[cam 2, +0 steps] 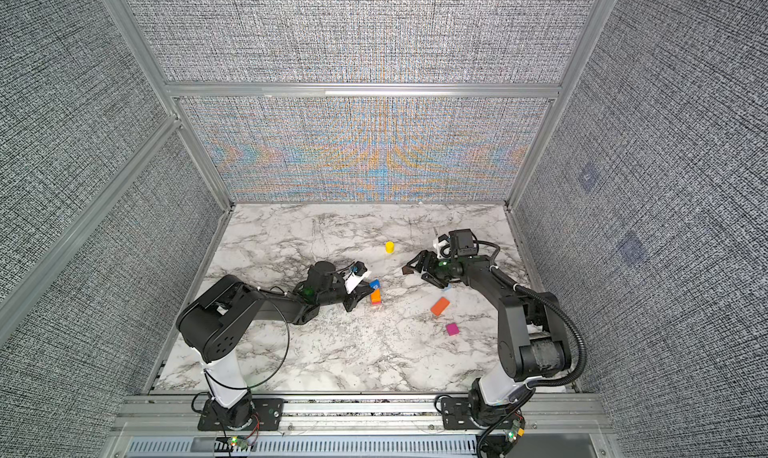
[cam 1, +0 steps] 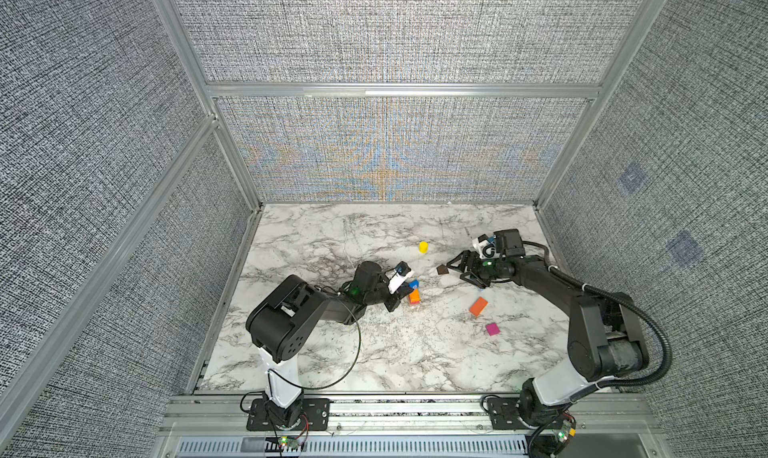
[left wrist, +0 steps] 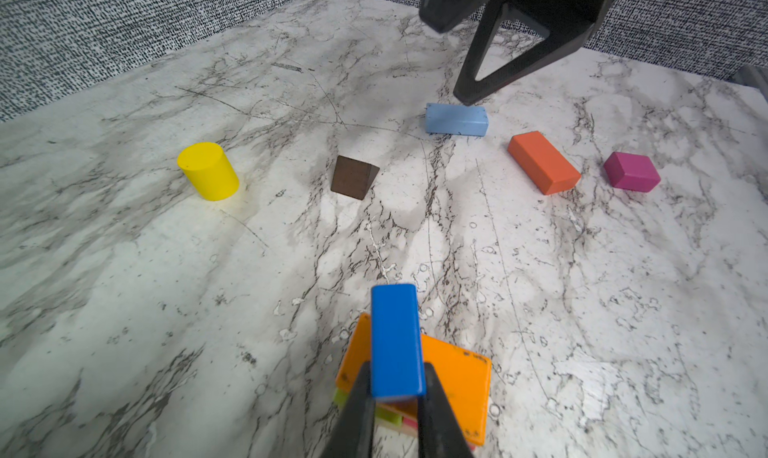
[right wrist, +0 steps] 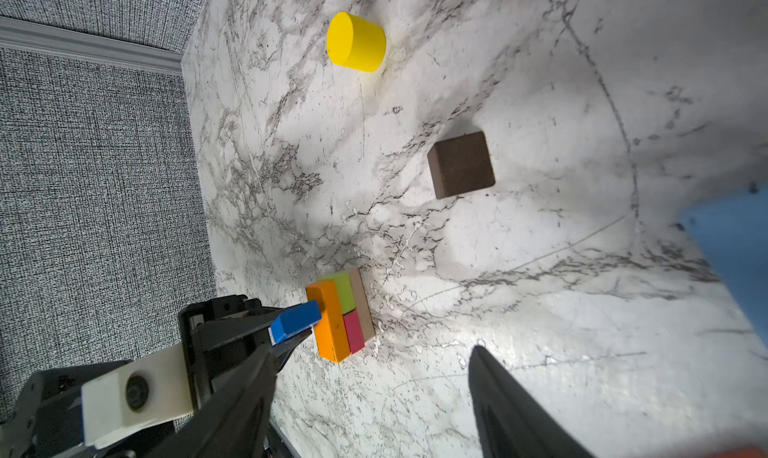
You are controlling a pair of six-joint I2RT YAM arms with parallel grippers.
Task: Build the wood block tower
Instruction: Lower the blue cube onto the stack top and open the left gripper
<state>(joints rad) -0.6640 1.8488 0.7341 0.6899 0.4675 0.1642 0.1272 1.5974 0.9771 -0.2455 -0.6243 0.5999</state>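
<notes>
The tower (cam 1: 414, 298) (cam 2: 376, 298) is a short stack: tan base, green and pink cubes, orange slab (left wrist: 457, 377) (right wrist: 328, 323) on top. My left gripper (cam 1: 406, 290) (left wrist: 395, 379) is shut on a blue block (left wrist: 395, 339) (right wrist: 295, 320), holding it over the slab; contact cannot be told. My right gripper (cam 1: 455, 271) (right wrist: 382, 364) stands open, holding nothing, just right of the dark brown piece (cam 1: 442, 270) (right wrist: 461, 164). Loose wood blocks lie around: a yellow cylinder (cam 1: 423, 247) (left wrist: 208, 171), an orange brick (cam 1: 478, 306) (left wrist: 542, 162), a magenta cube (cam 1: 493, 329) (left wrist: 631, 172) and a light blue brick (left wrist: 456, 120).
The marble table (cam 1: 374, 352) is closed in by grey fabric walls at the back and both sides. The light blue brick lies under the right gripper's fingers (left wrist: 469, 85). The loose blocks spread to the right of the tower.
</notes>
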